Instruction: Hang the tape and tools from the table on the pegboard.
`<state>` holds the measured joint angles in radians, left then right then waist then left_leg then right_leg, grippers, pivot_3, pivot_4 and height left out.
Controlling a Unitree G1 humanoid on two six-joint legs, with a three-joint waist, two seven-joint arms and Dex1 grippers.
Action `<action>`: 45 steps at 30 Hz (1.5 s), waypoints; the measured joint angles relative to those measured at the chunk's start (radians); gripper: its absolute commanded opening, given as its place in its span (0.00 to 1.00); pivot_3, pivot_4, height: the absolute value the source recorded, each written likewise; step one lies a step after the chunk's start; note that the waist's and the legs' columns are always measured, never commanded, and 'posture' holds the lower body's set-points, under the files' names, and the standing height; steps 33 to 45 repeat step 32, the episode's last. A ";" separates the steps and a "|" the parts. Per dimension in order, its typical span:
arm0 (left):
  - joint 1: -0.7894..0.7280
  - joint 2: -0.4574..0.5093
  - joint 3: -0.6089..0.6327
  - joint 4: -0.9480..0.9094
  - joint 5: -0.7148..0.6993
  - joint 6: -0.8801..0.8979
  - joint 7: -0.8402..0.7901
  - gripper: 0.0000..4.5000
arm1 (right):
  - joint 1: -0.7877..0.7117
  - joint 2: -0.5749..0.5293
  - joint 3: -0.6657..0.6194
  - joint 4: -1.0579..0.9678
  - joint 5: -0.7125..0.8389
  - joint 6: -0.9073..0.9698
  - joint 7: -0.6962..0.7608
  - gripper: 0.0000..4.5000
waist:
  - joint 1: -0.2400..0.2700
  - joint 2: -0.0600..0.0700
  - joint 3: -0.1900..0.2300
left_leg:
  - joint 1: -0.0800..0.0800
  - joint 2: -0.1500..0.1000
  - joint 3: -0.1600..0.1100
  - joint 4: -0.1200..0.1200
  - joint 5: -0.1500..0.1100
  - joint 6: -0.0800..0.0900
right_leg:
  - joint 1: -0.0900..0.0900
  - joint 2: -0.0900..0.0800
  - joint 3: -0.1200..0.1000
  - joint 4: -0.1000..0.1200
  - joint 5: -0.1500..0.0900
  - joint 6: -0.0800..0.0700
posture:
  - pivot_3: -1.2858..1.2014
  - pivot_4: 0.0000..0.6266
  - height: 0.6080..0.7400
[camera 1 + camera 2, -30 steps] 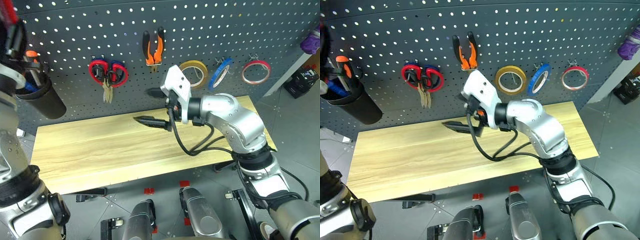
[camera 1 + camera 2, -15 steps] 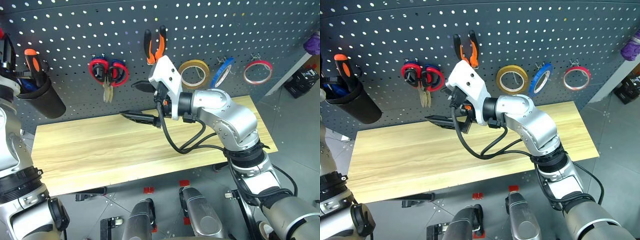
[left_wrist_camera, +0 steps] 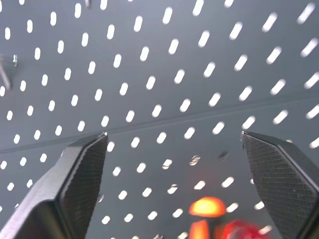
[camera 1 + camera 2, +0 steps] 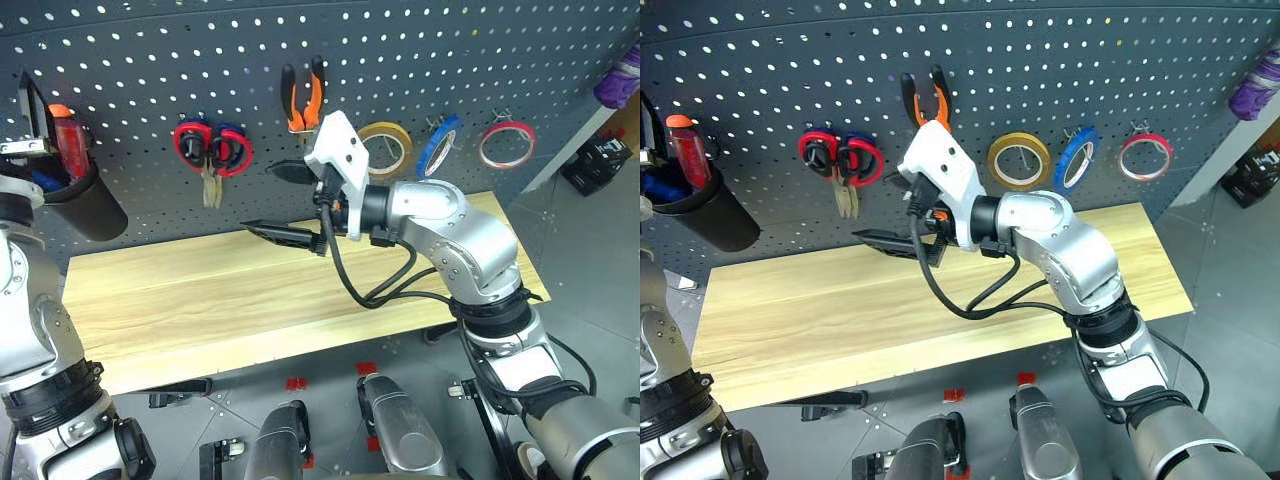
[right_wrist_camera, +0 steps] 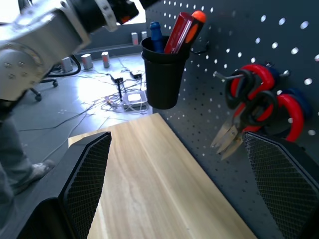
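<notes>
— What changed over that last second?

— Since a second ago my left gripper (image 3: 174, 164) has let go: it was nearly shut beside the black cup (image 4: 80, 205) on the pegboard (image 4: 420, 50), and now its jaws stand wide apart with nothing between them, just above that cup. The red-handled screwdriver (image 4: 70, 148) stands in the cup, next to an orange-topped handle (image 5: 196, 20) and a blue one (image 5: 155, 34).

— And your right side?

— My right gripper (image 4: 282, 203) hangs over the wooden table (image 4: 200, 300), pointing left along the board, jaws spread wide and empty, as they were before.

— Where are the other things?

— The blue tape (image 4: 440, 145) hangs on a hook between the yellow ring (image 4: 385, 148) and the red-pink ring (image 4: 507, 144). The pliers (image 4: 303, 95) hang high on the board, handles up, just above my right wrist. On one hook left of them hang the red-handled scissors (image 4: 195, 145) and a second pair beside them, overlapping; I cannot tell from the head views whether that second pair is the small black-handled one, though the right wrist view shows dark loops (image 5: 249, 97) across the red ones.
</notes>
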<state>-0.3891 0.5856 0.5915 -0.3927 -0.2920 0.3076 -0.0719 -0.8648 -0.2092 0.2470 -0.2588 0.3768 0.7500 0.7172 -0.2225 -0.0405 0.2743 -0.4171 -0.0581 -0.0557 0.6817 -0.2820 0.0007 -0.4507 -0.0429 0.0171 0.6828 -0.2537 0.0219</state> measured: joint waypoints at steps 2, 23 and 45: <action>0.047 -0.001 -0.021 -0.089 -0.018 0.083 0.002 0.99 | 0.065 -0.046 -0.018 -0.031 -0.001 -0.018 0.002 1.00 | 0.004 0.000 -0.008 | 0.000 0.000 0.000 0.000 0.000 0.000 | 0.000 0.000 0.000 0.000 0.000 0.000 | 0.42 0.30 1.00; 0.582 -0.294 -0.262 -0.121 0.099 0.172 0.039 0.99 | 0.621 -0.060 -0.174 0.300 -0.278 -0.499 -0.373 1.00 | 0.082 0.010 -0.144 | 0.020 0.000 0.001 -0.004 -0.004 0.004 | 0.022 0.003 0.005 -0.005 0.000 0.000 | 0.43 0.11 1.00; 0.568 -0.367 -0.274 0.072 0.116 0.002 0.024 0.99 | 0.615 -0.037 -0.265 0.599 -0.320 -0.738 -0.501 1.00 | 0.081 0.018 -0.188 | 0.027 0.001 0.001 -0.005 -0.007 0.006 | 0.030 0.004 0.005 -0.009 -0.001 0.000 | 0.43 0.05 1.00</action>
